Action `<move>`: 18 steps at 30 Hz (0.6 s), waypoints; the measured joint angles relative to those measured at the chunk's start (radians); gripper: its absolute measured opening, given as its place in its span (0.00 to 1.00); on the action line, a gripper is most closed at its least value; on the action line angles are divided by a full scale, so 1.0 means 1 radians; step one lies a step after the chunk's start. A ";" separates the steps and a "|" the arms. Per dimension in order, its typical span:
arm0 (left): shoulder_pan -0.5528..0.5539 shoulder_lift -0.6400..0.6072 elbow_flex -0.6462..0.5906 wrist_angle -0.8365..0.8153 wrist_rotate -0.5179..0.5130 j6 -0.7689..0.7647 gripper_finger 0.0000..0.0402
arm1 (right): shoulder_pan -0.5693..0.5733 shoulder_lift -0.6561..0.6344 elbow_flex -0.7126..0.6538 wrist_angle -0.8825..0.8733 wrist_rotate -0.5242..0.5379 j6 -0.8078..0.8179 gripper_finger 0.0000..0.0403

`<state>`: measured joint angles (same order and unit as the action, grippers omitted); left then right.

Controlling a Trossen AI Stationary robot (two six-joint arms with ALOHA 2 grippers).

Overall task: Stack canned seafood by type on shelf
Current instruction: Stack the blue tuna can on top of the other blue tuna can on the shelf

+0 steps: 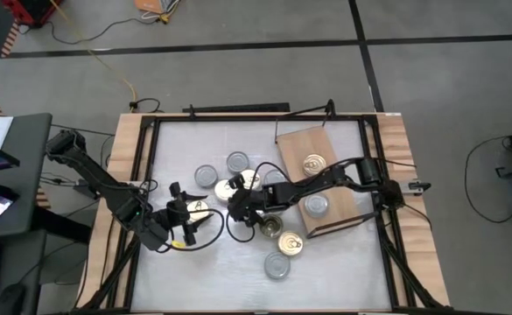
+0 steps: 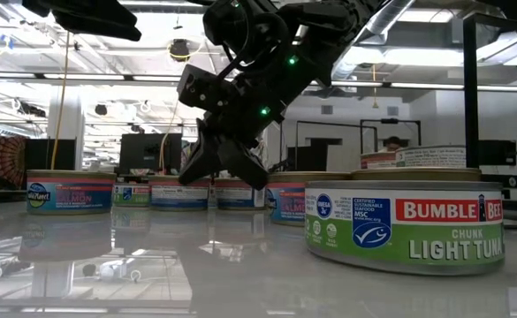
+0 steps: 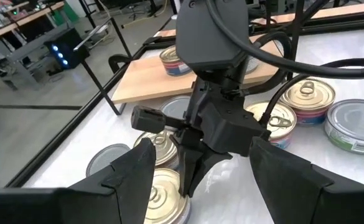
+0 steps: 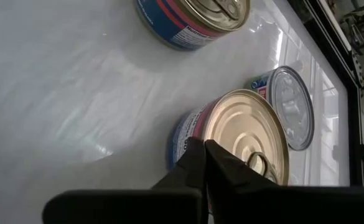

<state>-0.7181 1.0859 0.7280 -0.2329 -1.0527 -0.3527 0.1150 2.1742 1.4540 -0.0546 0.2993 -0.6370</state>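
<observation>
- Right gripper: I see it low over the middle of the white tabletop, arm reaching in from the board side. Its jaws are pressed together with nothing between them; in the right wrist view the closed tips lie against the near side of a gold-lidded tin, not around it.
- Left gripper: it sits just left of the right gripper, facing it, jaws apart and empty. In its wrist view the two dark fingers frame the other gripper and gold lids below.
- Canned seafood, loose: I count a cluster of tins on the tabletop around the two grippers, some silver-lidded, some gold; three more lie towards the front edge, including a gold one and a silver one.
- Shelf: a light-brown wooden board lying at an angle right of centre. It carries a gold-lidded tin and a silver-lidded tin, apart, not stacked.
- Bumble Bee chunk light tuna tin: nearest the low camera, standing upright.
</observation>
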 joint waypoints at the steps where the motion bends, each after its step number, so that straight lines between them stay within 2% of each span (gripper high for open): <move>1: 0.000 0.000 0.000 0.000 0.000 0.000 0.62 | 0.002 0.000 0.000 -0.001 0.000 0.000 0.06; 11: 0.000 0.000 0.000 -0.002 -0.007 -0.012 0.62 | 0.012 0.001 -0.001 -0.008 -0.009 -0.001 0.08; 18: 0.015 0.000 0.000 -0.002 -0.010 -0.012 0.62 | 0.020 0.002 0.003 -0.009 -0.060 -0.007 0.06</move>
<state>-0.7028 1.0859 0.7277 -0.2349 -1.0625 -0.3645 0.1350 2.1759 1.4574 -0.0639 0.2393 -0.6439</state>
